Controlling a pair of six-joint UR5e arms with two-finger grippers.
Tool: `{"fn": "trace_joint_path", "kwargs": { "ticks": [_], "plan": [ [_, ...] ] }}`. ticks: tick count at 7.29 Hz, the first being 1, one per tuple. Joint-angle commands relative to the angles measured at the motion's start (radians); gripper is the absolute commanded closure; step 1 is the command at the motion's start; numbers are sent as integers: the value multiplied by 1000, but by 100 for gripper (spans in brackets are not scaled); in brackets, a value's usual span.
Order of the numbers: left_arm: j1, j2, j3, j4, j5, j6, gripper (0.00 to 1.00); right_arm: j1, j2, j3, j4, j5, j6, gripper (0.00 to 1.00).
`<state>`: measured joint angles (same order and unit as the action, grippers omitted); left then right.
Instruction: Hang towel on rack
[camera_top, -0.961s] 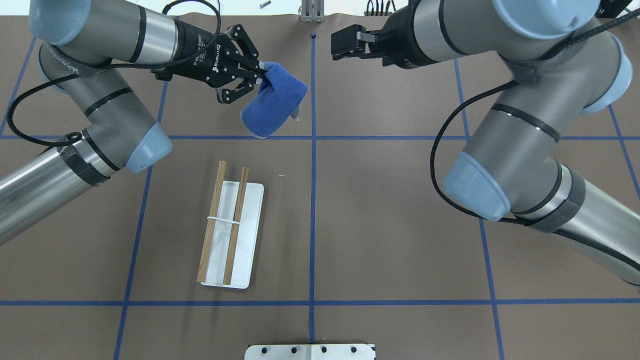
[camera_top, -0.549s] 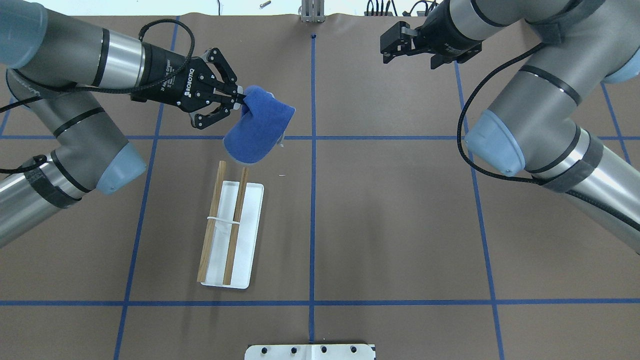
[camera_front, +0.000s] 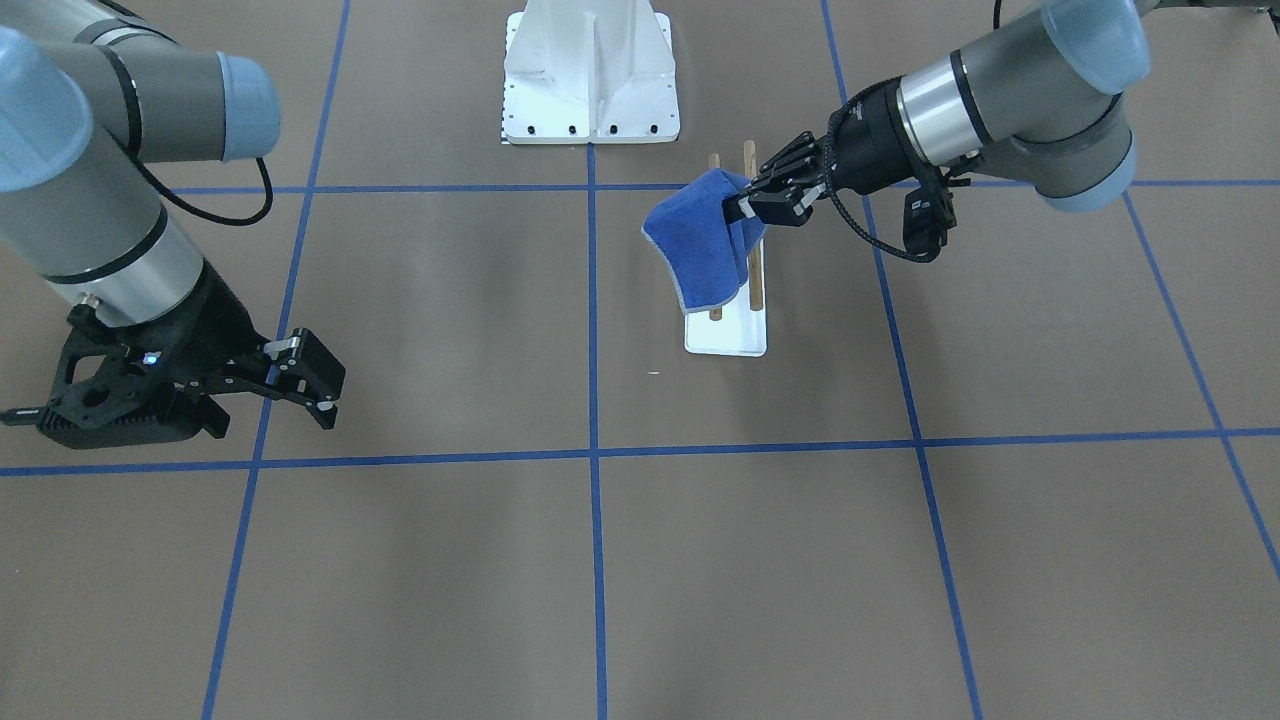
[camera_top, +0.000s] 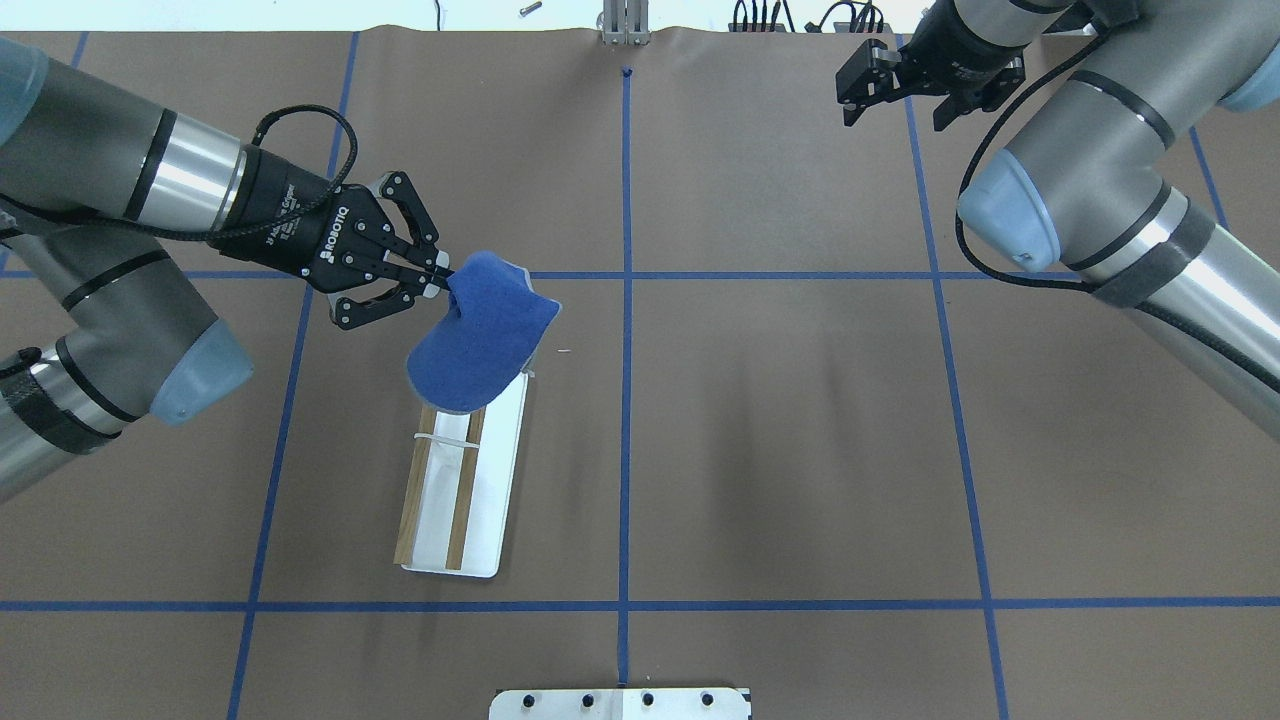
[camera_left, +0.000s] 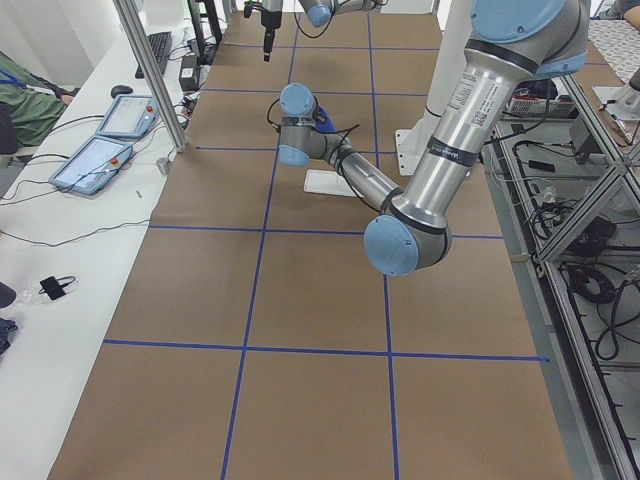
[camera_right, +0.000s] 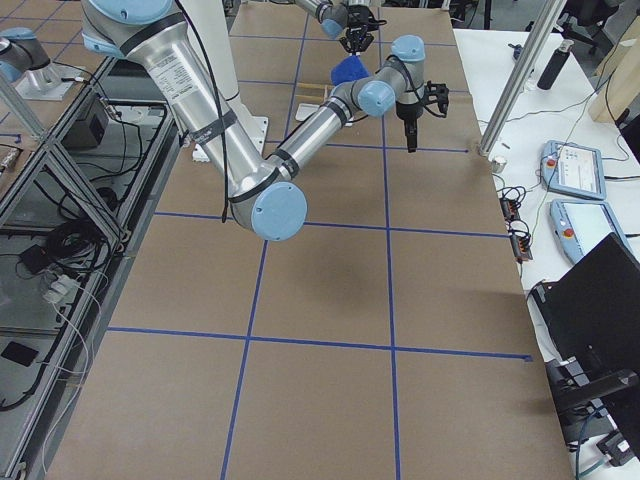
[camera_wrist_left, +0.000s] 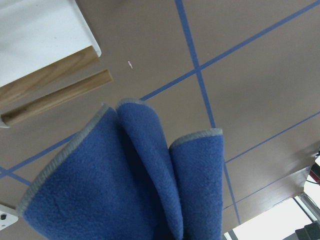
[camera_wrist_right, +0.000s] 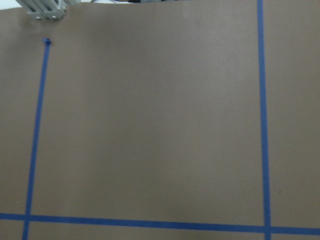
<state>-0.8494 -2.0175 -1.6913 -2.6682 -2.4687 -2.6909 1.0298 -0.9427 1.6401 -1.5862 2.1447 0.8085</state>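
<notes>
My left gripper (camera_top: 443, 285) is shut on one edge of the royal-blue towel (camera_top: 480, 340). The towel hangs folded from the gripper above the far end of the rack and hides the rods' far tips. The rack has a white base (camera_top: 495, 480) and two brown wooden rods (camera_top: 460, 510). In the front view the towel (camera_front: 700, 245) hangs from the left gripper (camera_front: 745, 208) in front of the rack (camera_front: 725, 338). The left wrist view shows the towel (camera_wrist_left: 125, 175) with the rod ends (camera_wrist_left: 55, 102) behind it. My right gripper (camera_front: 315, 385) is open and empty, far from the rack; it also shows in the overhead view (camera_top: 895, 95).
A large white bolted pedestal (camera_front: 590, 70) stands at the robot's side of the table, just behind the rack. Blue tape lines (camera_top: 625, 400) mark a grid on the brown table. The right wrist view shows table, tape and a metal bracket at the table's edge.
My left gripper has carried the towel from the far side of the table toward the robot, to above the rack's far end. My right arm has drawn back to the far right.
</notes>
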Motion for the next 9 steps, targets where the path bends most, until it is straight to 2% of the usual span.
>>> {"fn": "trace_joint_path", "kwargs": {
  "ticks": [1, 3, 4, 5, 8, 9],
  "plan": [
    [29, 58, -1, 1, -33, 98, 100, 99, -1, -81, -120, 26, -307, 0],
    [30, 83, 7, -1, -33, 149, 100, 195, -31, -135, -146, 53, -512, 0],
    [30, 91, 12, -1, -33, 186, 71, 241, -37, -160, -152, 67, -599, 0],
    [29, 109, 15, -2, -35, 236, 57, 278, -45, -186, -153, 87, -691, 0],
    [-14, 128, 51, -1, -62, 319, 54, 297, -54, -192, -152, 90, -713, 0],
    [-33, 128, 68, -1, -64, 377, 40, 302, -62, -192, -152, 92, -713, 0]
  ]
}}
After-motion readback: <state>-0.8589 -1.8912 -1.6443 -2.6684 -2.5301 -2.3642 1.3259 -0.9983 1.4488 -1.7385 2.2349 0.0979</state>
